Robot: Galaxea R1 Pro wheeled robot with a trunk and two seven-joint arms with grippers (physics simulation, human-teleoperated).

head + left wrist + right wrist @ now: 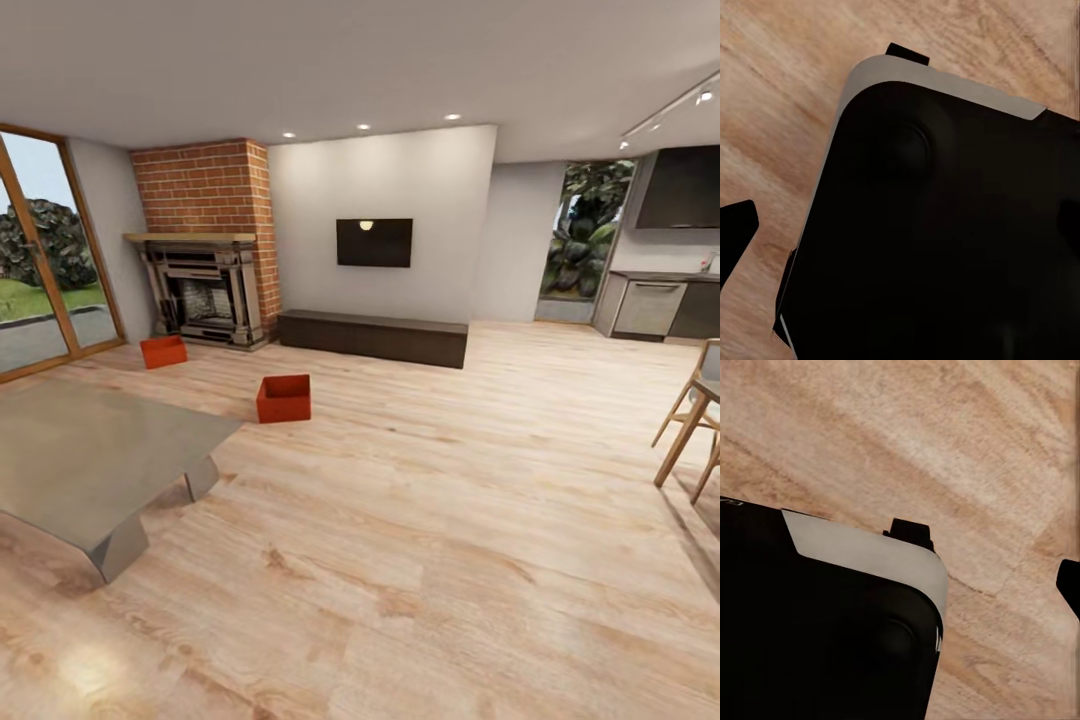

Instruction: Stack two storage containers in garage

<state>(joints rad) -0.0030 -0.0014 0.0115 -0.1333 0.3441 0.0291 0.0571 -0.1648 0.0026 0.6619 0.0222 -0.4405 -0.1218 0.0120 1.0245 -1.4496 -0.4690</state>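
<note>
Two bins were seen apart on the plank floor, near the fireplace; neither gripper's opening could be told.

Open plank floor beside grey table

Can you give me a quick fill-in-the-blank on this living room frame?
1. Both orange-red containers sit on the ____ plank floor.
2. The farther container lies in front of the ____.
3. Above the long dark bench hangs a black ____.
4. The chimney is built of red ____.

Missing words: wood; fireplace; TV; brick
</note>
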